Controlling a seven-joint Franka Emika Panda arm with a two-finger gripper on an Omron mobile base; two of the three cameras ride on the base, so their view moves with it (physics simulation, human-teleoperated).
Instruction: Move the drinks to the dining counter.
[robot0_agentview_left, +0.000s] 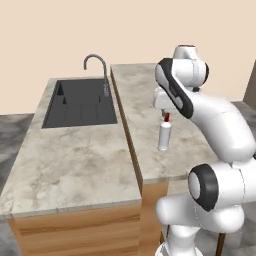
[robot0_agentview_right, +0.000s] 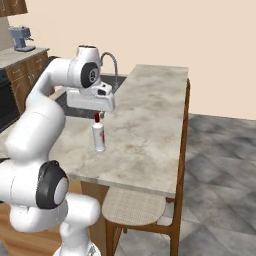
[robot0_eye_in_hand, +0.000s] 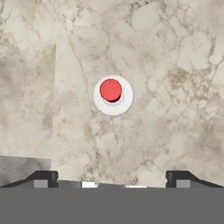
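A small white bottle with a red cap (robot0_agentview_left: 164, 136) (robot0_agentview_right: 99, 136) stands upright on the raised beige marble dining counter (robot0_agentview_left: 145, 95) (robot0_agentview_right: 150, 110), near its front left part. My gripper (robot0_agentview_left: 166, 115) (robot0_agentview_right: 97, 115) hangs directly above the cap and points straight down. From the hand camera I look down on the red cap and white shoulder of the bottle (robot0_eye_in_hand: 113, 94), with marble (robot0_eye_in_hand: 175, 65) all around it. The gripper (robot0_eye_in_hand: 111, 180) is open, its two tips wide apart with nothing between them.
Left of the raised slab lies a lower marble worktop (robot0_agentview_left: 75, 160) with a dark sink (robot0_agentview_left: 80, 102) and a curved faucet (robot0_agentview_left: 97, 65). A wooden wicker-seat stool (robot0_agentview_right: 132, 207) stands under the counter's right edge. A coffee machine (robot0_agentview_right: 21, 37) sits far left.
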